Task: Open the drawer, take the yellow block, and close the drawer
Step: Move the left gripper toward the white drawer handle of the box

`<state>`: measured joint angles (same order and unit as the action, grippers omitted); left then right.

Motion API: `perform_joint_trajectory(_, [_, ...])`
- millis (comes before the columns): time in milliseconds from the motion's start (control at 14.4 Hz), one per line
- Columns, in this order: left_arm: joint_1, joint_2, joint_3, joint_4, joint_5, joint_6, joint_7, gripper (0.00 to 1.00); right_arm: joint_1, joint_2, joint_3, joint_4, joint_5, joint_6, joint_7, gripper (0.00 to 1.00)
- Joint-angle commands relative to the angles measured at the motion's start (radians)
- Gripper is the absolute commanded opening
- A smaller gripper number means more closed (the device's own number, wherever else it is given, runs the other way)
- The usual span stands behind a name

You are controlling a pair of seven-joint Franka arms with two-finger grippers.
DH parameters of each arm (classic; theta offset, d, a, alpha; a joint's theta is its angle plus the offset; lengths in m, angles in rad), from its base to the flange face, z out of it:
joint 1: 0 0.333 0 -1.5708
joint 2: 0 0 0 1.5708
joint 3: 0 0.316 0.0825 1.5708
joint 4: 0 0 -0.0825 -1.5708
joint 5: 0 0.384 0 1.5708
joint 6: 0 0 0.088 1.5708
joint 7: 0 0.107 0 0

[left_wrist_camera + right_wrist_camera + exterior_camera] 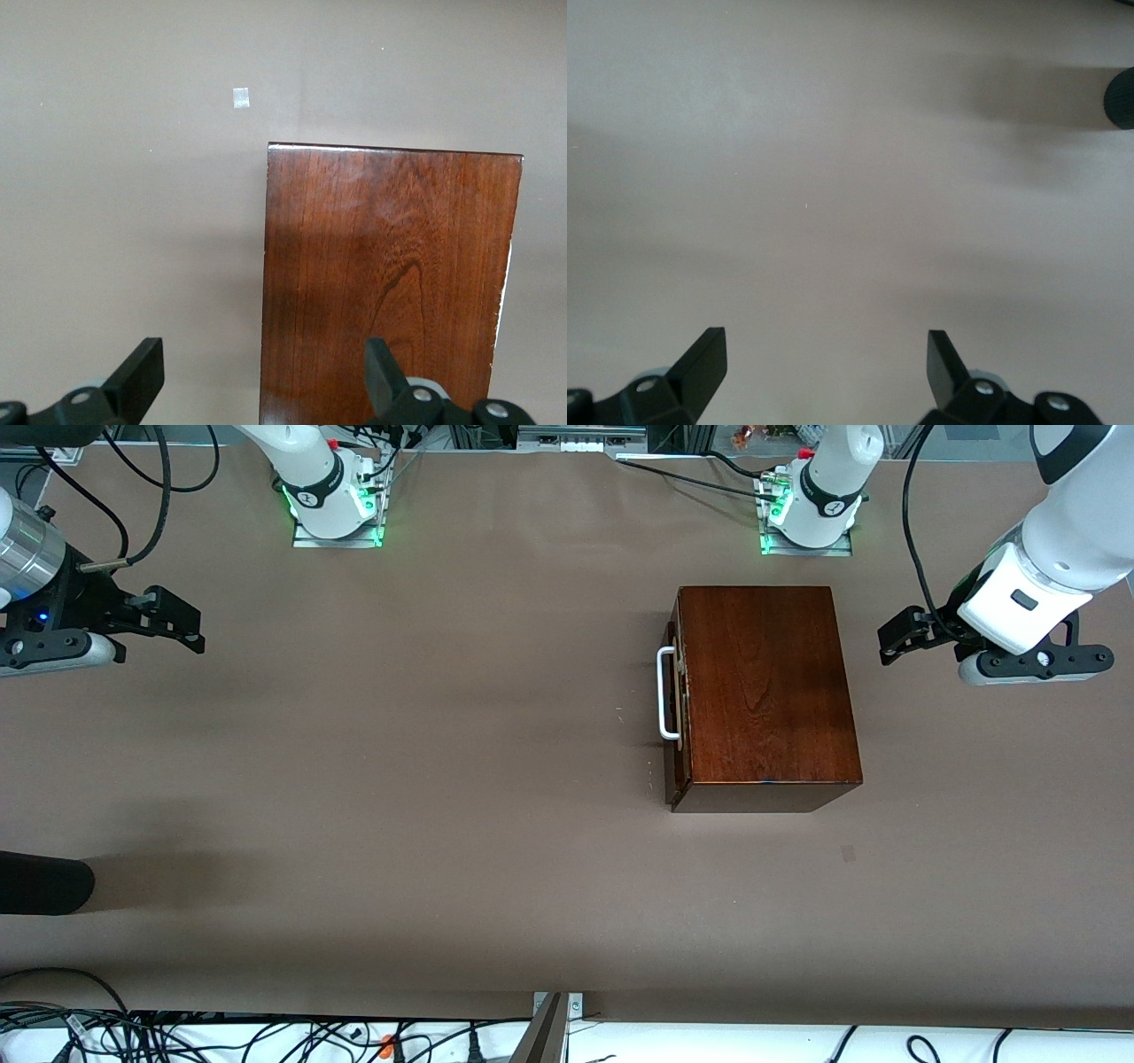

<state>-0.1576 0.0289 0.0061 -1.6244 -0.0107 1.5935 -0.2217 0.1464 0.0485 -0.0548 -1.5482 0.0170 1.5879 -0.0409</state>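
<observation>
closed drawer, bare table

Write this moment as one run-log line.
drawer: shut | yellow block: not visible | left gripper: open, over box edge | right gripper: open, over bare table

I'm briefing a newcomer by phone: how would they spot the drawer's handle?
Find the dark reddish-brown wooden box on the brown table, toward the left arm's end. On its side facing the right arm's end sits a white U-shaped bar handle, the only white part on it.
</observation>
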Motion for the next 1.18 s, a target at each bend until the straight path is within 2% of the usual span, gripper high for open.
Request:
perform_joint_trajectory(0, [0.0, 0.025, 0.0, 0.053, -0.008, -0.047, 0.015, 1.0, -0.007, 0.002, 0.004, 0.016, 0.008, -0.017, 0.004, 1.0])
perform_joint_trajectory(347, [-0.006, 0.031, -0.002, 0.058, -0.009, -0.049, 0.007, 1.0, -0.008, 0.002, 0.004, 0.016, 0.006, -0.017, 0.004, 1.0])
perform_joint_trajectory(485, [-0.016, 0.039, -0.011, 0.06, -0.02, -0.096, 0.007, 1.0, -0.007, 0.002, 0.004, 0.016, 0.008, -0.017, 0.004, 1.0])
perform_joint_trajectory(762, [-0.025, 0.078, -0.034, 0.07, -0.167, -0.121, 0.015, 1.0, -0.007, 0.002, 0.004, 0.016, 0.008, -0.017, 0.004, 1.0])
perform_joint_trajectory(1040, [-0.114, 0.16, -0.034, 0.106, -0.172, -0.112, 0.007, 1.0, -0.008, 0.002, 0.004, 0.016, 0.006, -0.017, 0.004, 1.0])
perform_joint_trajectory(1109, [-0.159, 0.201, -0.032, 0.141, -0.167, -0.1, -0.001, 1.0, -0.008, 0.002, 0.004, 0.016, 0.006, -0.017, 0.004, 1.0])
